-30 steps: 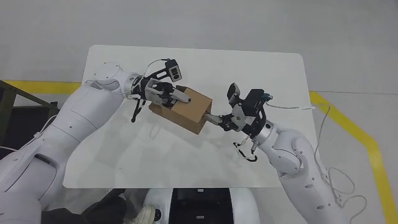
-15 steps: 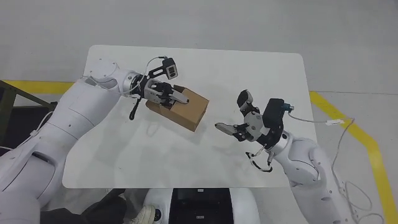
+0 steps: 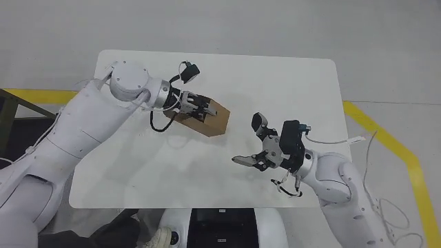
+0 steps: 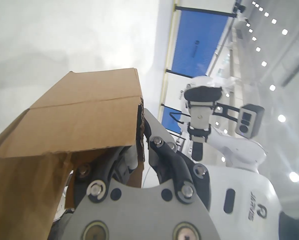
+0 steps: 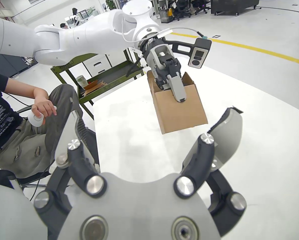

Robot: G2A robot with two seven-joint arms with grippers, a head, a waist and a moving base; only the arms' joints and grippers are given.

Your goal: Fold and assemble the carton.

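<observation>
A brown cardboard carton [image 3: 207, 118] is held up over the middle of the white table [image 3: 289, 83], tilted, with its open end toward the left arm. My left gripper [image 3: 198, 106] is shut on the carton's wall: one finger [image 5: 177, 89] lies on the outside face, the other is inside the box. In the left wrist view the carton [image 4: 72, 116] fills the area in front of the fingers. My right gripper [image 3: 252, 143] stands open to the carton's right, clear of it, its fingers [image 5: 229, 128] spread wide and empty, pointing at the carton [image 5: 179, 109].
A green metal cart [image 5: 99, 81] with cardboard scraps stands off the table's left side. A seated person's hand [image 5: 43, 107] holds a small white device beside it. The table's right half and front edge [image 3: 172, 203] are bare.
My right gripper moved off the carton's right end, backed away toward the table's front right and stayed wide open. The left gripper rotated with the carton, which now looks shorter from above.
</observation>
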